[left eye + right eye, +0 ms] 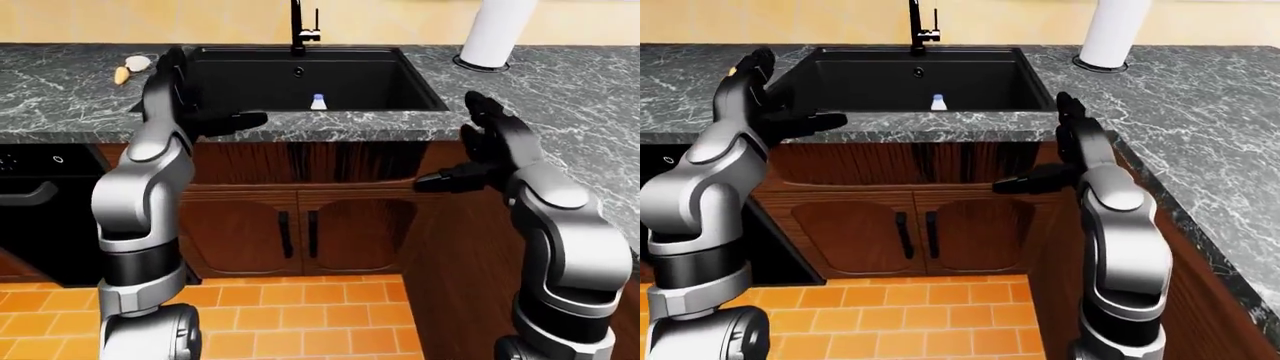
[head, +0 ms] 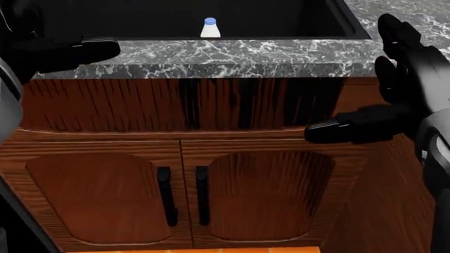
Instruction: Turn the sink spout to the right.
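The black sink is set in the grey marble counter, and its black faucet stands at the basin's far rim, the spout rising out of the top of the left-eye view. A small white bottle with a blue cap stands inside the basin. My left hand is open, held over the counter edge at the sink's left corner. My right hand is open too, held at the counter edge off the sink's right corner. Both hands are well short of the faucet.
A white paper-towel roll stands on the counter right of the sink. Small pale items lie on the counter to the left. Wooden cabinet doors sit below the sink, a black appliance to their left, and the counter runs on along the right.
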Controlling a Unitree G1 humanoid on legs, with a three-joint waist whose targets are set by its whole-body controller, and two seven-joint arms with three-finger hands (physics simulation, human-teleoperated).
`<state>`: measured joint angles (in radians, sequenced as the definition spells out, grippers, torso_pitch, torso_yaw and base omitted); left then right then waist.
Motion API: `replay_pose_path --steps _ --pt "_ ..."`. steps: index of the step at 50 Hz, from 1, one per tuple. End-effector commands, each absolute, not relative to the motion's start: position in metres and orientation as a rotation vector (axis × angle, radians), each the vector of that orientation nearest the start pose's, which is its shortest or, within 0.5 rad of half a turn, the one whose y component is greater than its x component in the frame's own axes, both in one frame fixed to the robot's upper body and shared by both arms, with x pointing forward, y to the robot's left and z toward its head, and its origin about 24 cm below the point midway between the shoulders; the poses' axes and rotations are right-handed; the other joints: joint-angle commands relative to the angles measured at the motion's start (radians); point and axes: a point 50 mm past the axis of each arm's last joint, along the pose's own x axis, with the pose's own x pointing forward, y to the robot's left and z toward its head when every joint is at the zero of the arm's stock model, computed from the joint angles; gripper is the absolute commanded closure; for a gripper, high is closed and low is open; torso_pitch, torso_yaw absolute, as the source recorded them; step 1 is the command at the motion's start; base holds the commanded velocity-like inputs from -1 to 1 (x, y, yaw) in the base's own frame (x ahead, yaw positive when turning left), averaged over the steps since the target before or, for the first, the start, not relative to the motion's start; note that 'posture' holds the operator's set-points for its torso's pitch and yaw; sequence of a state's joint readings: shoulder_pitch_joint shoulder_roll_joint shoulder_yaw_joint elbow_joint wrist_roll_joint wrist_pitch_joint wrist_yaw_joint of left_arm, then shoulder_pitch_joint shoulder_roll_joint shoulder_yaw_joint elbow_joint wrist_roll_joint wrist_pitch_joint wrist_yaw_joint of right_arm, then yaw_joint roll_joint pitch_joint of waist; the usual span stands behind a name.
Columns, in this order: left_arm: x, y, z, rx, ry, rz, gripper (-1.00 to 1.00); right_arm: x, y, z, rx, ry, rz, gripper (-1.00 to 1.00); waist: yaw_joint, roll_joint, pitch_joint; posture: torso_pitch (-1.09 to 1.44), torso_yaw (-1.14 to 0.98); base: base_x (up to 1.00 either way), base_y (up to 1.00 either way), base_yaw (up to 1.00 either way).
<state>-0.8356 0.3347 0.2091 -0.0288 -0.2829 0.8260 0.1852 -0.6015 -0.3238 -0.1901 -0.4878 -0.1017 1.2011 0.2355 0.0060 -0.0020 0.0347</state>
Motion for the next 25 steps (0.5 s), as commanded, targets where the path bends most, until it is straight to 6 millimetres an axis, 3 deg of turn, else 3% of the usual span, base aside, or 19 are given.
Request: replay_pose_path --steps 1,3,4,6,9,11,13,14,15,17,20,25 --pt "0.345 0.197 0.266 -0.028 -0.157 0.141 -1.00 0.289 -0.202 0.233 -0.242 0.023 -0.062 -1.00 -0.001 0.001 -0.026 0.00 0.00 0.00 0.00 0.00" --pt "0.346 0.199 0.267 -0.031 -0.157 0.146 -1.00 0.290 -0.202 0.232 -0.241 0.024 -0.062 -1.00 -0.002 0.002 -0.024 0.00 0.00 0.00 0.00 0.00" --pt "0.347 0.200 0.266 -0.032 -0.156 0.148 -1.00 0.290 -0.202 0.233 -0.240 0.024 -0.061 -1.00 0.000 0.009 -0.042 0.00 0.00 0.08 0.00 0.00" --pt "0.348 0.202 0.265 -0.034 -0.154 0.153 -1.00 0.291 -0.201 0.232 -0.241 0.025 -0.061 -1.00 -0.003 0.012 -0.017 0.00 0.00 0.14 0.00 0.00" --pt "0.348 0.203 0.266 -0.038 -0.154 0.155 -1.00 0.291 -0.200 0.234 -0.242 0.024 -0.058 -1.00 -0.002 0.012 -0.003 0.00 0.00 0.20 0.00 0.00" --pt "0.349 0.205 0.266 -0.040 -0.151 0.159 -1.00 0.291 -0.200 0.234 -0.242 0.023 -0.057 -1.00 0.001 -0.001 -0.012 0.00 0.00 0.20 0.00 0.00" --pt "0.351 0.207 0.267 -0.041 -0.151 0.164 -1.00 0.290 -0.201 0.233 -0.242 0.023 -0.059 -1.00 0.008 -0.030 -0.020 0.00 0.00 0.20 0.00 0.00" --pt "0.354 0.209 0.268 -0.044 -0.147 0.169 -1.00 0.290 -0.201 0.234 -0.242 0.023 -0.060 -1.00 0.013 -0.040 -0.021 0.00 0.00 0.20 0.00 0.00" --pt "0.355 0.210 0.267 -0.044 -0.146 0.172 -1.00 0.290 -0.201 0.234 -0.241 0.023 -0.061 -1.00 0.006 -0.030 -0.020 0.00 0.00 0.20 0.00 0.00" --pt "0.359 0.214 0.268 -0.046 -0.143 0.182 -1.00 0.289 -0.201 0.234 -0.241 0.023 -0.061 -1.00 0.008 -0.052 -0.009 0.00 0.00 0.20 0.00 0.00" --pt "0.360 0.217 0.270 -0.052 -0.143 0.191 -1.00 0.289 -0.201 0.236 -0.243 0.023 -0.062 -1.00 0.001 -0.039 -0.011 0.00 0.00 0.20 0.00 0.00" --pt "0.365 0.222 0.272 -0.059 -0.137 0.205 -1.00 0.290 -0.201 0.237 -0.239 0.023 -0.060 -1.00 -0.003 0.009 0.003 0.00 0.00 0.20 0.00 0.00"
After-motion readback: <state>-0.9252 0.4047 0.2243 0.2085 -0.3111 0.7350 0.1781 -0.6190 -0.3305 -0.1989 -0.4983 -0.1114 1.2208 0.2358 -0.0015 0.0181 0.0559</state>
